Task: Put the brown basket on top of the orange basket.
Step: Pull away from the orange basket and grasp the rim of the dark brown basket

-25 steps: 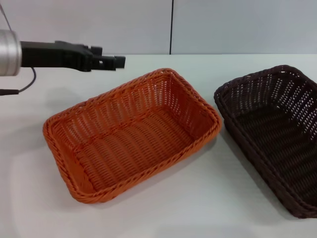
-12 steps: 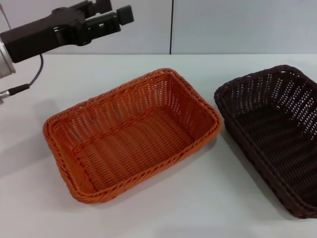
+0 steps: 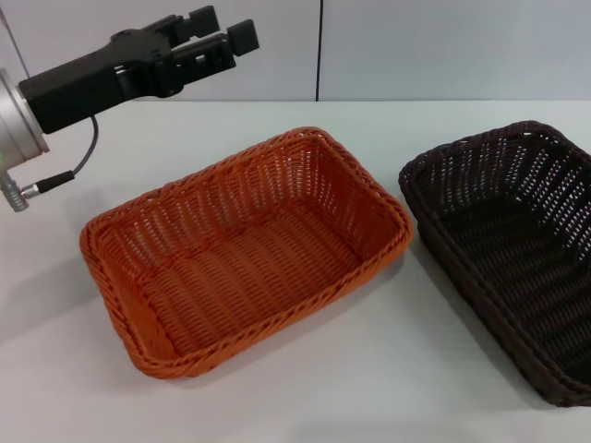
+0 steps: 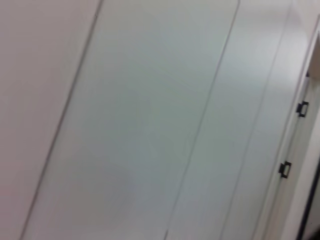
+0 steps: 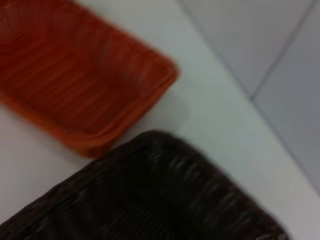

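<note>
- The orange basket (image 3: 245, 254) sits a little left of centre in the head view, a rectangular tub of bright, plastic-looking wicker with a braided rim and open-weave sides that slope inward to a ribbed floor. It lies at an angle on the table.
- The brown basket (image 3: 517, 249) stands at the right edge of the frame, the same shape and weave but nearly black; it is partly cut off by the frame. The two baskets are near each other but apart, with a strip of table between their corners.
- The table (image 3: 369, 369) is a smooth, matt white surface.
- The left gripper (image 3: 222, 32) hangs in the upper left of the frame, above the table and clear of both baskets, a blocky black body on a silvery metal wrist. Its fingers stand wide apart and hold nothing.
- The right gripper itself is out of sight; its wrist camera looks down on the brown basket's rim (image 5: 165, 195) with the orange basket (image 5: 85, 90) beyond.
</note>
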You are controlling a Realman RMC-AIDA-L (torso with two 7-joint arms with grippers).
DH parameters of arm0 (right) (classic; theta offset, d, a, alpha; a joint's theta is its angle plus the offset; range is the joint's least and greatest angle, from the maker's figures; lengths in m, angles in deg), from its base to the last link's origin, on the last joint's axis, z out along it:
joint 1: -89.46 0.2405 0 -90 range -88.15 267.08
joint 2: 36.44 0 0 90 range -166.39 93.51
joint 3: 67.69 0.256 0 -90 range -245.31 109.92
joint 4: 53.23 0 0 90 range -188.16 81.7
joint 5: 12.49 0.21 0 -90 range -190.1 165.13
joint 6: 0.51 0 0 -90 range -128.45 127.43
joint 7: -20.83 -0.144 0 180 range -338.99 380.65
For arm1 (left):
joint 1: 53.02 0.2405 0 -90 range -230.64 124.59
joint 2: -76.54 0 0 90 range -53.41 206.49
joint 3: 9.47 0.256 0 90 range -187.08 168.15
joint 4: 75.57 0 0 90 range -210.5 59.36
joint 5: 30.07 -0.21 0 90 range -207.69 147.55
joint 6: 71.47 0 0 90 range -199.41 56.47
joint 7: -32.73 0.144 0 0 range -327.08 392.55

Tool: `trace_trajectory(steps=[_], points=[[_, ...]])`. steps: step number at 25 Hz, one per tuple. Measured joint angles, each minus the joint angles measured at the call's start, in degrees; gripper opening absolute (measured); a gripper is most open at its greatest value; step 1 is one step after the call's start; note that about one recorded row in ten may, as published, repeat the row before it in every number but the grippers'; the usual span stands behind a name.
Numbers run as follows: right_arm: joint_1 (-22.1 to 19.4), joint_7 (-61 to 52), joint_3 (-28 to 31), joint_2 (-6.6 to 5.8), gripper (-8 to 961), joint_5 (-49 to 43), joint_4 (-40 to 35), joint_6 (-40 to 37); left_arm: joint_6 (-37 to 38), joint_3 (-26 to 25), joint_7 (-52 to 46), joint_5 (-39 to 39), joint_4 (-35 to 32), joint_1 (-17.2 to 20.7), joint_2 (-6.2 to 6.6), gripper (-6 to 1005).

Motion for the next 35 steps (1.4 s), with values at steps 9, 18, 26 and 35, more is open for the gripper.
trace_trajectory(steps=[9,18,26,35], points=[[-3.9,0.9,-7.5,3.04,525,-1.1,-3.7,-8.1,-2.3,-2.7,0.5,0.8,-1.0,-0.3,0.54,833],[-5.3,1.7,-12.4,8.19,525,-4.9,-3.5,-10.6,-2.3,-3.3,0.7,0.8,-0.9,-0.1,0.53,832],[-5.6,3.2,-15.4,11.87,525,-5.0,-3.7,-16.5,-1.9,-3.3,0.6,1.2,-0.8,1.3,0.30,832],[-5.0,3.8,-17.1,14.51,525,-2.6,-4.0,-21.6,-1.5,-2.8,1.0,3.1,-0.9,2.9,0.28,831]])
